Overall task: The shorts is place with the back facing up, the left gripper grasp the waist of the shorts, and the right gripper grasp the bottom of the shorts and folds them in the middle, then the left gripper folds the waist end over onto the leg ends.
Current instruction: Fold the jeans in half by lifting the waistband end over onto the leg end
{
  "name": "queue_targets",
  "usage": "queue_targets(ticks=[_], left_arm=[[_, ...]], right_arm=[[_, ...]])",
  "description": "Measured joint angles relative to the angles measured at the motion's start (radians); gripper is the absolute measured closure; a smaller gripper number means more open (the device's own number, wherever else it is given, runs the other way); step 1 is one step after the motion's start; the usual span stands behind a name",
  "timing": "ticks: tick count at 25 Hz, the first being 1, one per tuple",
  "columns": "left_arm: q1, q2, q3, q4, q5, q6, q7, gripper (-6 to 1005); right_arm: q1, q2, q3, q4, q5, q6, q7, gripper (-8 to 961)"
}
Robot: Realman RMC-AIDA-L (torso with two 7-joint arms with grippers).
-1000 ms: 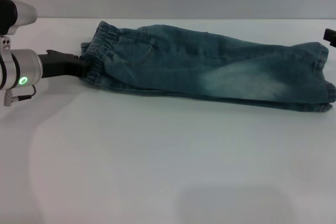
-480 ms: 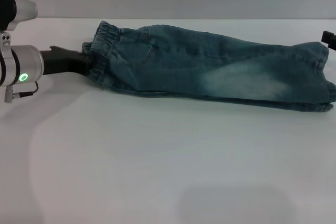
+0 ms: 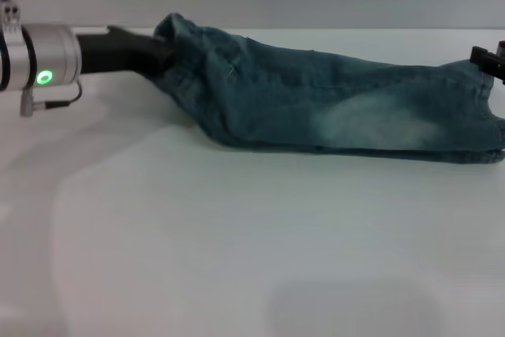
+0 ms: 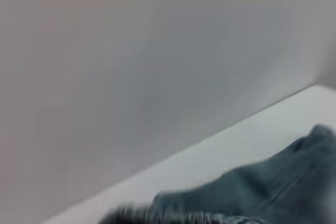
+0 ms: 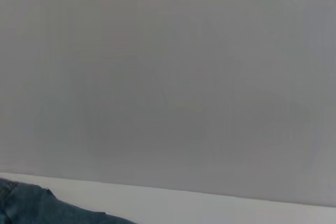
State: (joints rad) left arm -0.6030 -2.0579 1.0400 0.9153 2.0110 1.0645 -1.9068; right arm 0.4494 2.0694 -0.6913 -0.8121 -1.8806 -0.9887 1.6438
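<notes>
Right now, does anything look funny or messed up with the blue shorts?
Only the waist end: the left gripper has it pinched up off the table, so it's bunched there. The rest of the shorts lies flat. Nothing looks torn.

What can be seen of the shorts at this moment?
The shorts are blue denim-like fabric with a faded pale patch, already folded lengthwise into a long strip across the white table. The gathered waist end is lifted off the table, pinched by the left gripper, and the fabric slopes down from there. The leg ends lie flat at the robot's right, with the right gripper at their edge; whether it touches them is unclear.
</notes>
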Motion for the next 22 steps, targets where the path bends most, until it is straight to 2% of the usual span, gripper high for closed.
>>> queue_targets(ticks=[9, 14, 22], left_arm=[[-0.033, 0.002, 0.001, 0.131, -0.082, 0.106, -0.016, 959], [-0.043, 0.002, 0.003, 0.196, -0.086, 0.14, -0.039, 963], [-0.052, 0.002, 0.004, 0.265, -0.095, 0.161, -0.056, 965]], right_arm=[[0.083, 0.002, -0.052, 0.087, -0.001, 0.05, -0.096, 439], [0.128, 0.004, -0.162, 0.125, -0.001, 0.117, -0.108, 439], [0.193, 0.007, -0.298, 0.18, -0.001, 0.132, -0.103, 438]])
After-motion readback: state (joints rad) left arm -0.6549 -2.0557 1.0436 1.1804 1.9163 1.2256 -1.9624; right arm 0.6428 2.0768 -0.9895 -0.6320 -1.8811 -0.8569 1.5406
